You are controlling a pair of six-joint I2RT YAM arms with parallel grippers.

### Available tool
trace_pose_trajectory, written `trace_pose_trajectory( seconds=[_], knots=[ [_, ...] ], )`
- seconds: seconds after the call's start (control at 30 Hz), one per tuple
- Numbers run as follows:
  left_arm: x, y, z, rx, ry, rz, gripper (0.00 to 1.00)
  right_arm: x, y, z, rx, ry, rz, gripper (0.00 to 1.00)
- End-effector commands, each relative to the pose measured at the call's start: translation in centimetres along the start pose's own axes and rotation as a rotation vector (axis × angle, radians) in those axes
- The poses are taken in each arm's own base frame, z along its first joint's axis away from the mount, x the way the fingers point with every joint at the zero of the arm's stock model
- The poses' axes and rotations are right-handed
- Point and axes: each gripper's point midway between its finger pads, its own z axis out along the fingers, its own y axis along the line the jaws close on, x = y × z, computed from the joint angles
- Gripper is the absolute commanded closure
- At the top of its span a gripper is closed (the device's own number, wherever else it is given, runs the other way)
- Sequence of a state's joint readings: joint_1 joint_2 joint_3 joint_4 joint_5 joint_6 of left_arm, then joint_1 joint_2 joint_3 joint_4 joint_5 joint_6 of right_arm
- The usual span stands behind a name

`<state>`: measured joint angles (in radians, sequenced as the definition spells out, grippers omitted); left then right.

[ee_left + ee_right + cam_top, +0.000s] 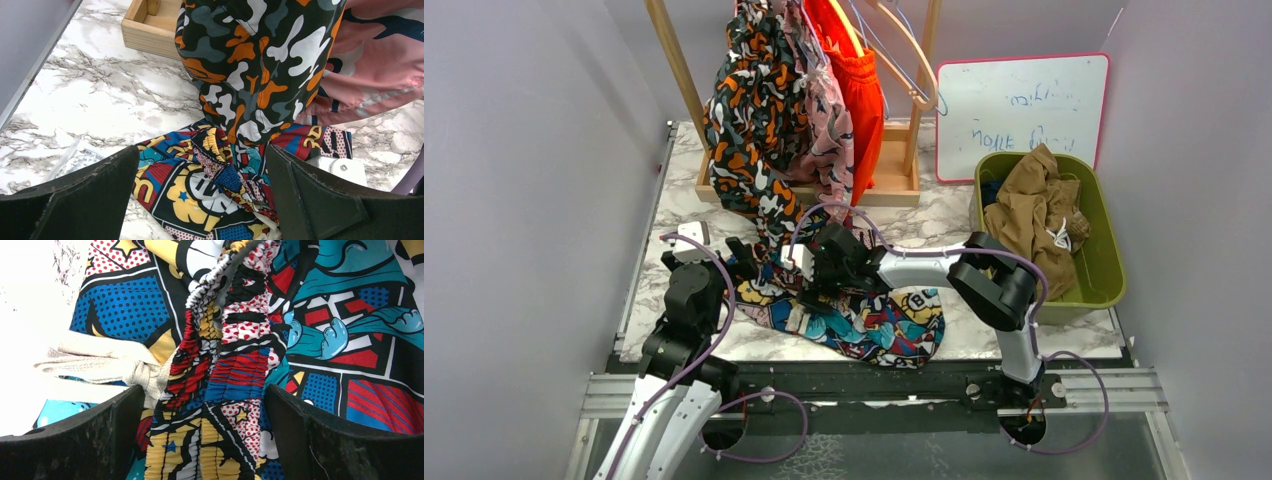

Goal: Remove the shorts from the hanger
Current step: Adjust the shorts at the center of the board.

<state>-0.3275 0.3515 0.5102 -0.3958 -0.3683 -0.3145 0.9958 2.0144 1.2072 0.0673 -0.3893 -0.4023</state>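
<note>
Right gripper (200,410) released, jaws wide over multicolour print shorts (235,335) lying on table (924,225); left gripper (200,185) at nine o'clock, likewise released.

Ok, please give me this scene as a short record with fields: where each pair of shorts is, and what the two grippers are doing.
hanging on wooden rack: camo shorts, pink print shorts, orange shorts
lying on marble table: comic-print shorts, crumpled
in green bin: tan shorts
left gripper: open, above the comic-print shorts, holding nothing
right gripper: open, low over the comic-print shorts, their gathered waistband between its fingers
</note>
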Motion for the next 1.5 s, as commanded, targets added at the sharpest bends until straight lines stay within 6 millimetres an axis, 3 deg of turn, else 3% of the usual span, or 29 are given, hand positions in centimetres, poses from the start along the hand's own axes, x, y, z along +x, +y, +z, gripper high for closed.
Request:
trace_pose_trajectory(
  seconds=[0.0,0.1,0.17,0.27,0.3,0.4,0.57,0.63,0.73,0.87,0.93,1.0,1.1,1.27,1.47],
  knots=[
    [-1.1,0.2,-0.3,-0.015,-0.036,-0.02,0.01,5.9,2.1,0.5,-0.036,0.174,0.092,0.13],
    [-1.1,0.2,-0.3,-0.012,-0.036,-0.019,0.01,7.9,3.4,-0.4,-0.042,0.223,0.145,0.36],
    [-1.1,0.2,-0.3,-0.01,-0.035,-0.019,0.01,8.3,3.4,-1.2,0.003,0.213,0.168,0.56],
    [-1.0,0.1,-0.3,-0.008,-0.034,-0.019,0.01,7.7,3.4,-2.6,0.06,0.153,0.16,0.72],
    [-1.0,0.1,-0.3,-0.006,-0.034,-0.019,0.01,7.7,3.2,-3.3,0.088,0.141,0.158,0.82],
    [-0.8,0.0,-0.2,-0.003,-0.028,-0.017,0.01,4.9,2.4,-5.0,0.14,0.065,0.144,0.98],
    [-0.7,0.0,-0.2,0.001,-0.024,-0.018,0.01,-3.4,2.2,-9.8,0.176,-0.208,0.119,0.99],
    [-0.6,-0.1,-0.2,0.003,-0.021,-0.018,0.01,-7.4,2.3,-13.3,0.206,-0.353,0.095,0.99],
    [-0.6,-0.1,-0.2,0.005,-0.021,-0.018,0.01,-11.7,2.0,-18.6,0.291,-0.528,0.075,0.99],
    [-0.7,-0.1,-0.2,0.006,-0.022,-0.017,0.01,-15.8,1.4,-25.5,0.431,-0.699,0.018,0.99],
    [-0.7,-0.2,-0.2,0.009,-0.024,-0.018,0.01,-16.5,1.1,-27.4,0.477,-0.72,0.002,0.99],
    [-0.7,-0.2,-0.2,0.009,-0.024,-0.017,0.01,-15.5,0.7,-27.2,0.502,-0.665,0.009,0.99],
    [-0.7,-0.1,-0.2,0.009,-0.025,-0.017,0.01,-11.2,0.2,-24.7,0.522,-0.539,0.162,0.99],
    [-0.7,-0.2,-0.3,0.012,-0.026,-0.019,0.01,-1.9,3.0,-20.8,0.455,-0.317,0.435,0.99],
    [-0.4,-0.5,0.0,0.028,-0.01,-0.011,0.01,2.7,6.5,-21.1,0.389,-0.077,0.669,0.99]
  ],
)
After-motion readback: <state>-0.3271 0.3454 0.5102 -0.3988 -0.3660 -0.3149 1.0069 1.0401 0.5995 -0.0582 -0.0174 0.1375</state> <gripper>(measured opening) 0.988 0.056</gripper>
